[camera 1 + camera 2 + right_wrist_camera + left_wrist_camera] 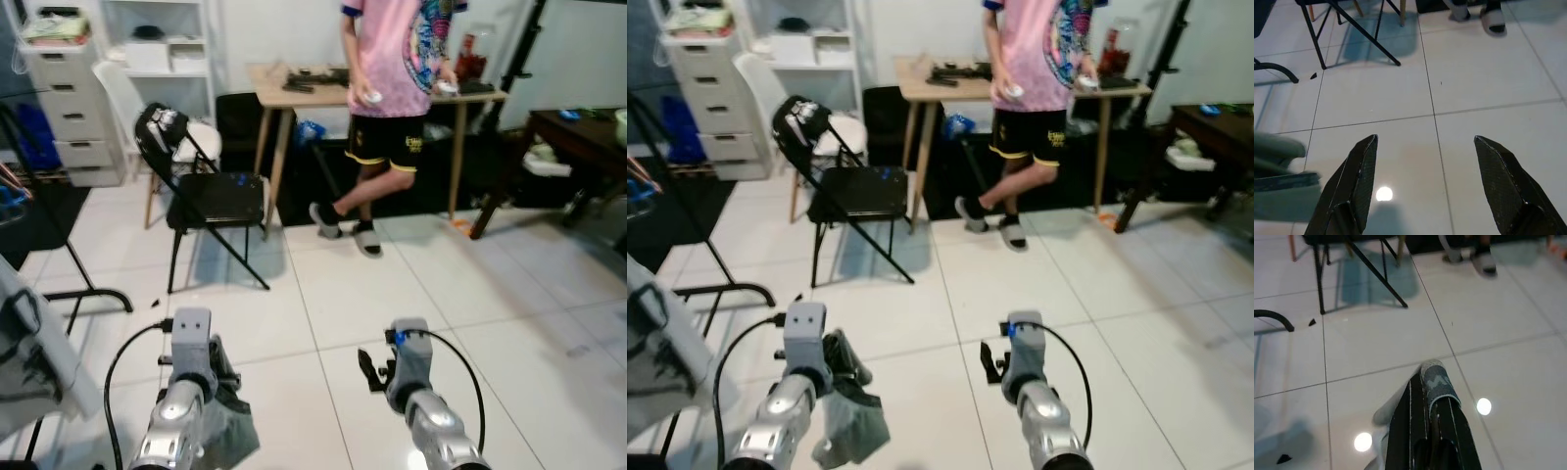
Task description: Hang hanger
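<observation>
While the left claw (pixel 1432 382) is clenched, its two black fingers pinch a fold of grey patterned cloth (pixel 1436 381) between their tips, and the rest of that garment (pixel 850 416) droops below the arm toward the white tiled floor (pixel 392 284). The right claw (pixel 1425 166) is released, its fingers (pixel 1359 171) spread wide apart over bare tile, touching nothing. Both silver arms reach forward low over the floor, side by side. No hanger can be made out clearly; whether one sits inside the gripped garment cannot be told.

At the robot's left stands a black clothes rack (pixel 59 255) with a pale grey garment (pixel 34 352) draped low on it. Ahead is a black folding chair (pixel 206 201), and behind it a wooden desk (pixel 294 88) and white drawers (pixel 69 108). A person in a pink printed shirt (pixel 397 49) and black shorts stands by the desk, holding white controllers. A small yellow emblem on the shorts is too small to read.
</observation>
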`<state>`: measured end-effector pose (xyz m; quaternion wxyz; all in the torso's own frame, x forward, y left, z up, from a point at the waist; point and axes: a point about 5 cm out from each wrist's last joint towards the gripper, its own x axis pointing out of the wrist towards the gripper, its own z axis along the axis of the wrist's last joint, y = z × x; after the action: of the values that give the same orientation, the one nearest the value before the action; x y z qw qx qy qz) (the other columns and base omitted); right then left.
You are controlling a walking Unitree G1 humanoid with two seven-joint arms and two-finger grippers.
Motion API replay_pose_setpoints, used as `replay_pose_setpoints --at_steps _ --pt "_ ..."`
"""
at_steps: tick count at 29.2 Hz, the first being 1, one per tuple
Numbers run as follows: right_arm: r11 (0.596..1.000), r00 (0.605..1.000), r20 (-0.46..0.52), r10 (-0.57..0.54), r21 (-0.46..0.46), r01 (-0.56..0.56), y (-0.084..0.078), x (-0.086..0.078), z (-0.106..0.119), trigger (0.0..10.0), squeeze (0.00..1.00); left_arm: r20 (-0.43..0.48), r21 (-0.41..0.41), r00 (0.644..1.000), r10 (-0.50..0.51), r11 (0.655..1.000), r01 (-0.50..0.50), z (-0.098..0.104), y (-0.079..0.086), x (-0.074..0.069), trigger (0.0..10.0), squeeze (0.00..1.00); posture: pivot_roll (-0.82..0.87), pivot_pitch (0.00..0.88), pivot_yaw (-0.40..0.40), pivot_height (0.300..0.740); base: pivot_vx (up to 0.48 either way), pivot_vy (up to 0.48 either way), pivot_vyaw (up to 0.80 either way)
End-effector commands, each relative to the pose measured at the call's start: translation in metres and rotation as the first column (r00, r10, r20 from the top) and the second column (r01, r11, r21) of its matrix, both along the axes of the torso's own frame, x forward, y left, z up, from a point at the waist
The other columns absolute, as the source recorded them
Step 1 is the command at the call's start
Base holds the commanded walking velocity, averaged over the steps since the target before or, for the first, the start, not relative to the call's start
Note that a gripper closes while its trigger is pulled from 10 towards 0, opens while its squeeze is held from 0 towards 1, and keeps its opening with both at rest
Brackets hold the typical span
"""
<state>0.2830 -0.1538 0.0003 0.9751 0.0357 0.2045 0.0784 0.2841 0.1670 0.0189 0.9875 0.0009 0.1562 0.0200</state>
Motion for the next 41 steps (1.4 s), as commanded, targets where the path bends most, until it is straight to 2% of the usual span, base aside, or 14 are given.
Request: replay_pose_setpoints --at_steps 1,4,11,15,18,21,28,36,41 --pt "1.0 1.0 -0.002 -0.001 -0.01 0.001 -0.003 0.0 -0.001 10.0 0.0 -0.01 -0.016 1.0 -0.023 1.0 0.023 -0.001 -0.007 0.002 10.0 0.0 0.05 0.0 -0.014 0.74 0.0 0.0 -0.8" --pt "1.0 1.0 0.004 0.005 0.003 -0.005 0.002 0.002 0.0 10.0 0.0 0.003 -0.052 1.0 -0.03 0.998 0.03 0.002 -0.014 0.002 10.0 0.0 0.07 0.0 -0.02 0.74 0.0 0.0 -0.8" --pt "1.0 1.0 0.01 0.01 0.003 -0.01 0.003 0.003 0.001 10.0 0.0 0.005 -0.062 1.0 -0.022 0.998 0.023 0.002 -0.014 0.001 10.0 0.0 0.07 0.0 -0.014 0.74 0.0 0.0 -0.8" --pt "1.0 1.0 0.015 -0.006 0.001 0.006 0.001 0.005 0.002 10.0 0.0 -0.001 -0.047 1.0 0.005 0.999 -0.006 0.001 -0.004 0.001 10.0 0.0 0.07 0.0 -0.014 0.74 0.0 0.0 -0.8" --pt "1.0 1.0 0.02 -0.017 0.005 0.017 -0.002 0.005 0.003 10.0 0.0 -0.005 -0.065 1.0 0.031 0.997 -0.031 0.001 0.004 -0.003 10.0 0.0 0.08 0.0 -0.016 0.74 0.0 0.0 -0.8" --pt "1.0 1.0 0.017 -0.019 0.01 0.019 0.0 0.006 0.002 10.0 0.0 -0.069 -0.056 0.995 0.066 0.996 -0.07 -0.007 0.008 -0.006 10.0 0.0 0.09 0.0 -0.021 0.74 0.0 0.0 -0.8" --pt "1.0 0.999 0.04 0.001 0.017 -0.002 0.005 0.013 0.008 10.0 0.0 -0.04 -0.047 0.998 0.045 0.998 -0.047 0.002 0.002 0.005 10.0 0.0 0.08 0.0 -0.006 0.74 0.0 0.0 -0.8" --pt "0.999 0.998 0.058 -0.028 0.034 0.026 0.001 0.016 0.012 10.0 0.0 -0.02 -0.039 0.999 0.038 0.998 -0.039 0.006 0.001 0.011 10.0 0.0 0.07 0.0 0.002 0.74 0.0 0.0 -0.8" --pt "1.0 0.999 0.047 -0.001 0.026 0.0 0.0 0.013 0.009 10.0 0.0 0.006 -0.032 0.998 0.058 0.998 -0.058 0.009 -0.002 0.011 10.0 0.0 0.1 0.0 -0.036 0.74 0.0 0.0 -0.8"
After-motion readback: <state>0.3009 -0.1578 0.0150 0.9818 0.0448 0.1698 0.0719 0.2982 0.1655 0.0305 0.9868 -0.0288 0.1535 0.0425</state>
